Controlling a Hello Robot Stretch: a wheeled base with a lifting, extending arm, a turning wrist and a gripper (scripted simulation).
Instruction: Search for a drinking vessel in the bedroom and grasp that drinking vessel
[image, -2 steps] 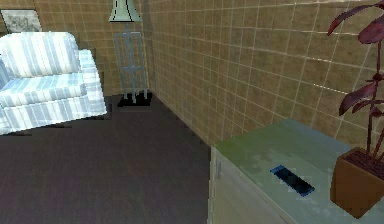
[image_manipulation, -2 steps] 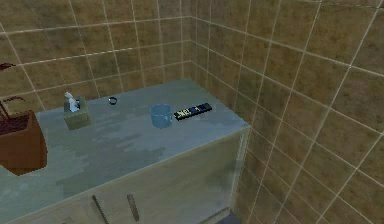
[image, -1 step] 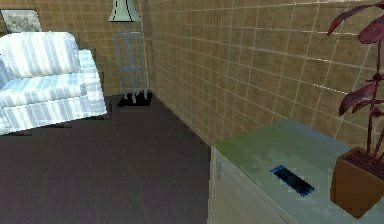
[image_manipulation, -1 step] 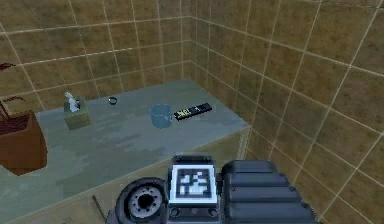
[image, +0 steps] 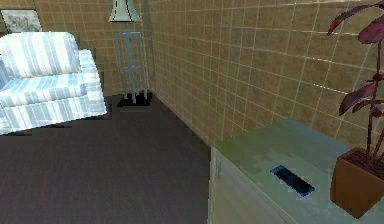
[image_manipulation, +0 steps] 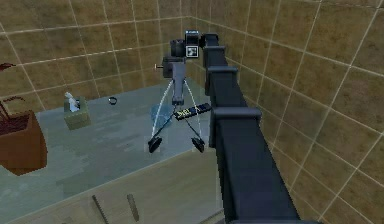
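A brown pot (image_manipulation: 22, 150) is seen at the left edge of the pale green table (image_manipulation: 120, 155) in the arm side view, with a dark-red-leaved plant (image: 362, 98) standing in it. Farther back a small box (image_manipulation: 73, 118) is set, something white poking from its top. Right of it a small dark ring (image_manipulation: 112, 100) is spotted; whether that is the drinking vessel cannot be told. The arm (image_manipulation: 235, 130) is stretched far over the table, the tool (image_manipulation: 176, 145) pointed down near a dark flat bar (image_manipulation: 190, 110) with yellow marks, too small to be read. Nothing is held.
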